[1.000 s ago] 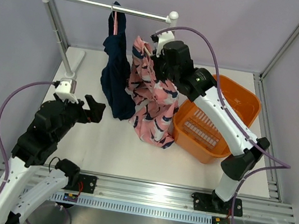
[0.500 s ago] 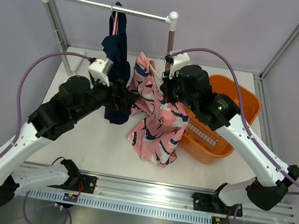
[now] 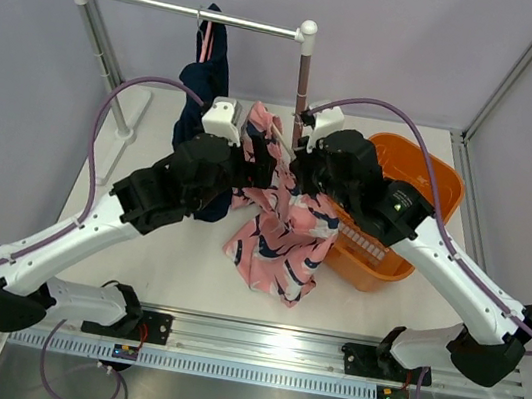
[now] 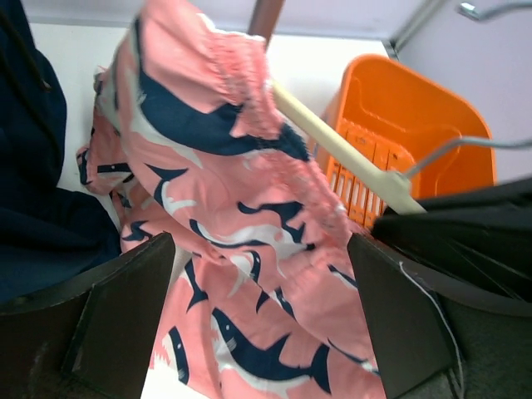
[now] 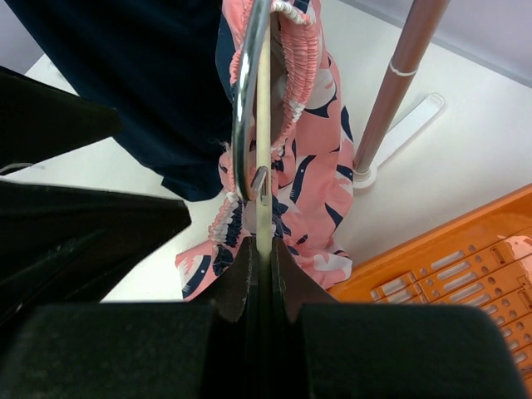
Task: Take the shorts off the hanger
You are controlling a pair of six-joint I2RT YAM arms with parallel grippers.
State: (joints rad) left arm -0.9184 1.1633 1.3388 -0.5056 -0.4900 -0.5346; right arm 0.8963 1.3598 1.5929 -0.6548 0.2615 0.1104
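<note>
The pink shorts (image 3: 279,242) with navy-and-white sharks hang from a cream hanger (image 4: 349,162), held off the rail above the table. My right gripper (image 5: 262,249) is shut on the hanger's bar (image 5: 263,158), with the metal hook (image 5: 243,108) in front of it. My left gripper (image 4: 258,324) is open, its jaws on either side of the pink cloth (image 4: 249,249); in the top view it (image 3: 263,164) sits at the shorts' waistband. The navy shorts (image 3: 206,84) still hang on the rail (image 3: 189,11).
An orange basket (image 3: 403,196) stands at the right, just behind my right arm. The rack's brown post (image 3: 304,79) rises close behind the two grippers; its white foot (image 5: 399,141) lies on the table. The left post (image 3: 99,41) stands at the far left.
My left arm has swung right from the navy shorts to the pink shorts' waistband. My right gripper has carried the hanger a little forward.
</note>
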